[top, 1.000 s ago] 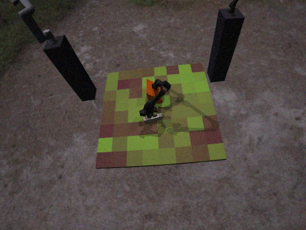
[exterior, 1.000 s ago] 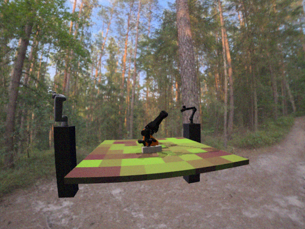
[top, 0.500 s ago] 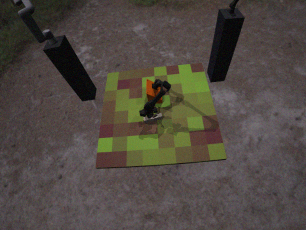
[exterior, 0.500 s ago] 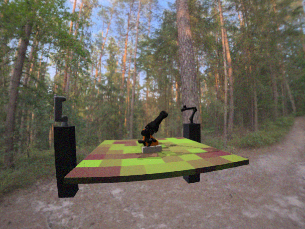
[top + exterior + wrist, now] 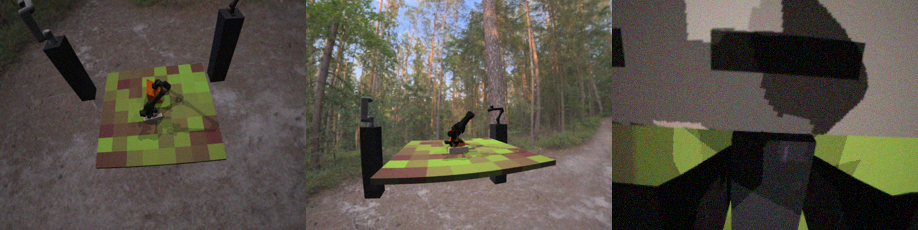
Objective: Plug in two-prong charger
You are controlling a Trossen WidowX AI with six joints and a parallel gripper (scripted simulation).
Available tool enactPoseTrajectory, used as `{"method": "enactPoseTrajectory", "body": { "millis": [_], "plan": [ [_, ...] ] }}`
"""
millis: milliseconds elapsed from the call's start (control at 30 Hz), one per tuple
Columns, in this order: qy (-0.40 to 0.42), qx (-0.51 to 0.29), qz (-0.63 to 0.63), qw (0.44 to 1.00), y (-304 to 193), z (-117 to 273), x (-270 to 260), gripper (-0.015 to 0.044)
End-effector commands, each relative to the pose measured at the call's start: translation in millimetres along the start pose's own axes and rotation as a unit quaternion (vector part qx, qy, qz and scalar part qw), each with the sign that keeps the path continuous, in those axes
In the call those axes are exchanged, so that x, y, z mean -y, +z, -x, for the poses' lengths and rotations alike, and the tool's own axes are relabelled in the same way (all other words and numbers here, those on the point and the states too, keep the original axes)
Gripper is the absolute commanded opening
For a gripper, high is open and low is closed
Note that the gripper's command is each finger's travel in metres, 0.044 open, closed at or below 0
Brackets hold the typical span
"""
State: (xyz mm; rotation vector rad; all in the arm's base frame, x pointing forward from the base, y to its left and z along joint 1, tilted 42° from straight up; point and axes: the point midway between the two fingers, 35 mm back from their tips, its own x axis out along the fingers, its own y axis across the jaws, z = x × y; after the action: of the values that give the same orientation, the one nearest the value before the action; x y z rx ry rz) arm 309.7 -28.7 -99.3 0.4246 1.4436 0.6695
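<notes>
The light grey power strip (image 5: pixel 150 120) (image 5: pixel 459 150) (image 5: pixel 652 90) lies across the middle of the table. The wrist view shows a long dark slot and part of another at the left edge on its upper face. My gripper (image 5: pixel 765 155) is shut on the dark grey charger (image 5: pixel 784 175), which sits between the black fingers. The charger's front end meets the strip's near edge in the wrist view, roughly below the long slot. Its prongs are hidden there, and how deep they sit cannot be told. In the top and exterior views the charger is too small and dark to make out.
An orange block (image 5: pixel 150 93) (image 5: pixel 461 143) stands behind the strip, close to my black arm (image 5: pixel 158 98) (image 5: pixel 462 123). The patchwork table (image 5: pixel 200 152) (image 5: pixel 446 172) has two dark pedestals (image 5: pixel 72 70) (image 5: pixel 225 47) beyond its sides, each bearing another arm.
</notes>
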Motion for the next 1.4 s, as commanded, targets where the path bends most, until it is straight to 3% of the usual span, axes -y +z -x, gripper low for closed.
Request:
{"method": "enactPoseTrajectory", "body": {
  "millis": [0,1367],
  "plan": [
    [-0.001,0.007,0.005,1.000,8,1,0,0.0000],
    [-0.001,0.007,0.006,1.000,20,-2,0,0.0000]
  ]
}}
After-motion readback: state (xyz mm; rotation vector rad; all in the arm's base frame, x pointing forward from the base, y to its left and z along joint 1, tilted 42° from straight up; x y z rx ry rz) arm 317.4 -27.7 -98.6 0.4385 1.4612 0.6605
